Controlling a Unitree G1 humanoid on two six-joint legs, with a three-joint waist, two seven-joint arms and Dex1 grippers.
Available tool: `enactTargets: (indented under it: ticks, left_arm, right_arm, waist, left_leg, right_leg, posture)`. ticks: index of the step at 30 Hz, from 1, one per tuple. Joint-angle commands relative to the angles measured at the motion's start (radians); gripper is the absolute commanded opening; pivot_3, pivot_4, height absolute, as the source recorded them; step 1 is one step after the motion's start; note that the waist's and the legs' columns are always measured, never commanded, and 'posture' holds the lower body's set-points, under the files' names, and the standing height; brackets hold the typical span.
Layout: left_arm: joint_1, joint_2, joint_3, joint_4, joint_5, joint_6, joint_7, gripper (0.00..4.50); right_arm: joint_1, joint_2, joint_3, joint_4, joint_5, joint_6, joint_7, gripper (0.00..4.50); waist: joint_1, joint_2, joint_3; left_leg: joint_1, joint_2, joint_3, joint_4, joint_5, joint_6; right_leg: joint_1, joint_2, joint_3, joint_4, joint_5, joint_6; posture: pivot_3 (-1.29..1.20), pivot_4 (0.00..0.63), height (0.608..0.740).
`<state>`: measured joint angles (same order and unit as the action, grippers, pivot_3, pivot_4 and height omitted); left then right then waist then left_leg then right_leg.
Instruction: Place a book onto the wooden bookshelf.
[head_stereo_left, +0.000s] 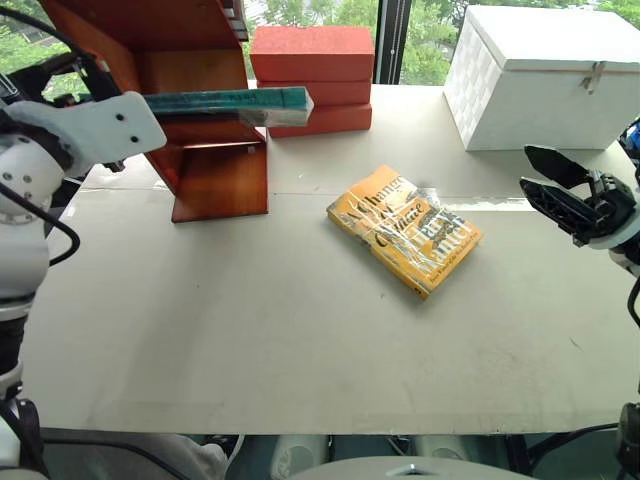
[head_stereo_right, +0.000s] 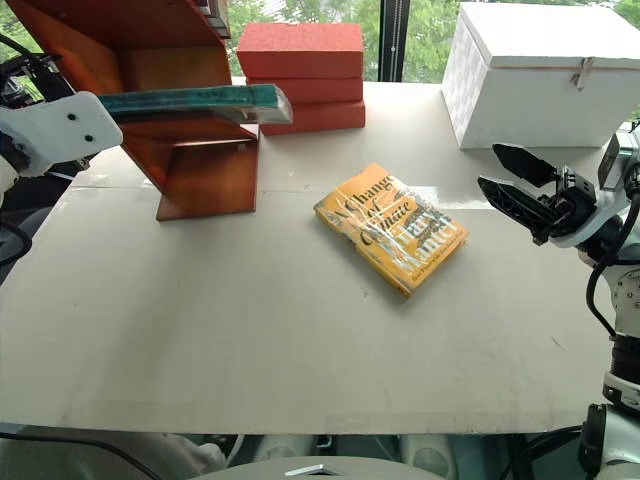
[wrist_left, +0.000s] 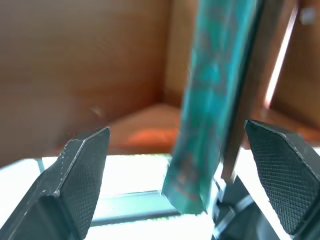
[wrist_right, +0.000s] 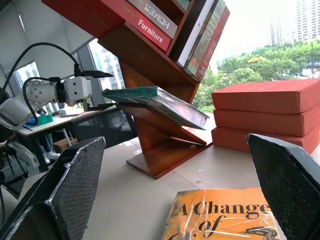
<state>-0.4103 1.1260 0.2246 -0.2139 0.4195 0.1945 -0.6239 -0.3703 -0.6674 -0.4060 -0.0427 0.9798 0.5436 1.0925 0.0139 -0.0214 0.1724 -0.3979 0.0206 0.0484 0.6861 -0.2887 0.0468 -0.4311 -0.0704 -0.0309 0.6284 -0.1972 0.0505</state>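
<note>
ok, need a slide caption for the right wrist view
Teal book lying on the wooden bookshelf, left gripper beside it; yellow book on the table in front.

A pale table top (head_stereo_left: 300, 340) is seen across the foreground, and its far edge is met by large windows (head_stereo_left: 400, 40) with a dark vertical frame, through which green trees (wrist_right: 250, 75) and some tall buildings (wrist_right: 305, 22) under a bright sky are shown. Strong daylight is let in from these windows, so that the table surface is lit evenly. At one side, a desk (wrist_right: 45, 125) with a small green item on it is seen deeper in the room, in front of more glass
</note>
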Motion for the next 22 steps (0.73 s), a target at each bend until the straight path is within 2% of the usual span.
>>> enactTargets:
  ticks: [1, 5, 7, 10, 14, 16, 18, 22]
  left_arm:
    - [0.058, -0.095, 0.072, -0.077, -0.087, -0.091, 0.069, 4.42]
    - [0.139, -0.272, 0.089, -0.168, -0.278, -0.135, 0.057, 4.42]
    - [0.211, -0.353, 0.050, -0.224, -0.381, -0.137, 0.021, 4.42]
    - [0.380, -0.527, -0.073, -0.303, -0.570, 0.005, -0.011, 4.42]
    - [0.486, -0.617, -0.155, -0.297, -0.608, 0.114, 0.004, 4.42]
    - [0.532, -0.659, -0.195, -0.277, -0.643, 0.161, 0.009, 4.42]
    - [0.558, -0.677, -0.223, -0.256, -0.642, 0.164, 0.006, 4.42]
    - [0.550, -0.686, -0.238, -0.201, -0.626, 0.136, 0.011, 4.42]
  right_arm:
    - [0.068, -0.007, -0.027, -0.048, -0.020, -0.027, 0.016, 4.50]
    - [0.177, -0.022, -0.018, -0.041, -0.113, -0.100, 0.054, 4.50]
    - [0.233, -0.025, 0.001, -0.021, -0.203, -0.184, 0.073, 4.50]
    - [0.338, -0.022, 0.055, 0.069, -0.408, -0.395, 0.080, 4.50]
    - [0.395, 0.011, 0.067, 0.138, -0.514, -0.551, 0.031, 4.50]
    - [0.432, 0.030, 0.072, 0.158, -0.557, -0.618, 0.009, 4.50]
    - [0.463, 0.046, 0.074, 0.160, -0.571, -0.652, -0.009, 4.50]
    - [0.498, 0.062, 0.075, 0.147, -0.567, -0.661, -0.024, 4.50]
  waist:
    - [0.003, 0.000, 0.000]
    - [0.001, 0.000, 0.000]
    - [0.001, 0.000, -0.001]
    - [0.000, 0.003, -0.007]
    - [-0.002, 0.005, -0.009]
    - [-0.001, 0.008, -0.011]
    - [-0.002, 0.008, -0.013]
    - [0.000, 0.009, -0.013]
  left_leg:
    - [0.000, 0.000, 0.000, 0.000, 0.000, 0.000]
    - [-0.001, 0.000, 0.000, 0.002, 0.000, 0.000]
    - [0.000, 0.000, 0.001, 0.002, 0.000, 0.000]
    - [0.002, 0.000, 0.001, 0.002, 0.000, 0.001]
    - [0.003, 0.000, 0.002, 0.002, -0.002, 0.003]
    - [0.012, 0.000, 0.001, 0.002, -0.001, 0.002]
    - [0.025, 0.002, 0.001, 0.000, -0.001, 0.002]
    - [0.024, 0.003, 0.001, 0.000, -0.001, 0.002]
  right_leg:
    - [0.000, 0.000, 0.000, 0.000, 0.000, 0.000]
    - [0.000, -0.001, 0.000, 0.001, 0.000, 0.000]
    - [0.001, -0.001, 0.002, 0.000, 0.001, 0.001]
    - [0.002, -0.001, 0.003, 0.000, 0.001, 0.001]
    - [0.002, 0.001, 0.004, 0.001, 0.001, 0.001]
    - [0.008, 0.004, 0.003, 0.002, 0.003, -0.003]
    - [0.021, 0.005, 0.003, 0.000, -0.002, -0.003]
    - [0.021, 0.005, 0.004, 0.000, -0.002, -0.003]
  posture:
    - [0.00, 0.150, 0.740]
    - [0.00, 0.150, 0.740]
    - [0.00, 0.150, 0.740]
    - [0.00, 0.150, 0.740]
    - [0.00, 0.150, 0.740]
    - [0.00, 0.150, 0.740]
    - [0.00, 0.150, 0.740]
    - [0.00, 0.150, 0.740]
